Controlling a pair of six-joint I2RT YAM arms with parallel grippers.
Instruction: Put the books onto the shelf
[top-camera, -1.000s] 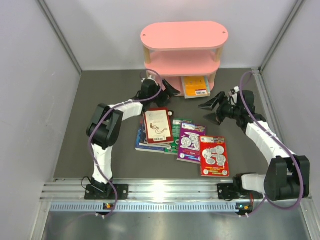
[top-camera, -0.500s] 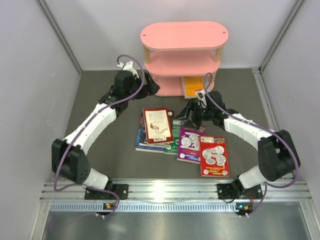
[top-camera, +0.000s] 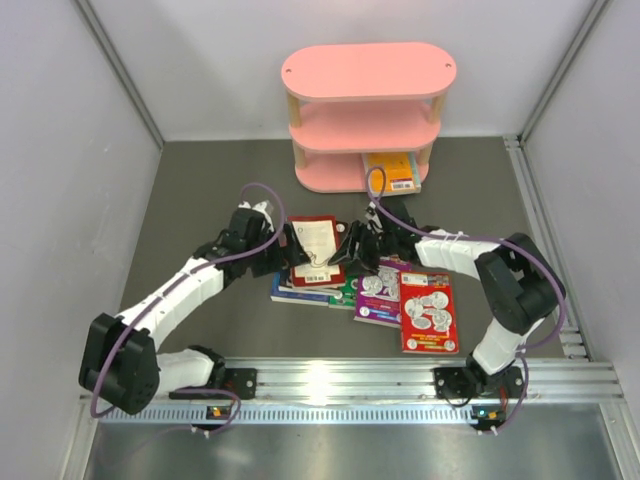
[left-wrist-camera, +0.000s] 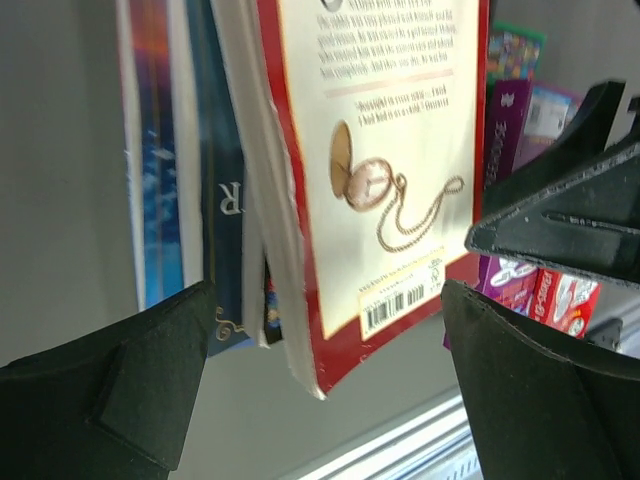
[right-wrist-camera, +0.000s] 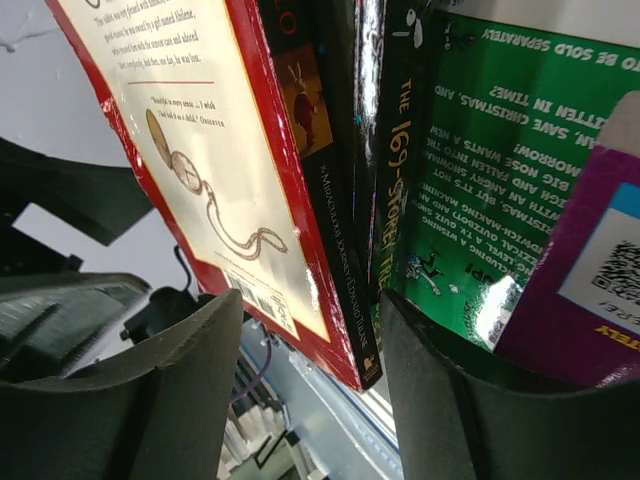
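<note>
Left end effector (left-wrist-camera: 325, 292) spread around red book (left-wrist-camera: 400, 150)

Pink shelf (top-camera: 368, 70), red-bordered cream book (top-camera: 316, 250), purple book (top-camera: 380, 292), green book (right-wrist-camera: 480, 180)

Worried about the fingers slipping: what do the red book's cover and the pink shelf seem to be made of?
Red book: paper pages under a thin card cover, probably glossy, as light glints off it and its corner curls. Shelf: boards look like painted wood or fibreboard, smooth matte pink. Posts: seemingly bare pale wood; grain too small to see.
</note>
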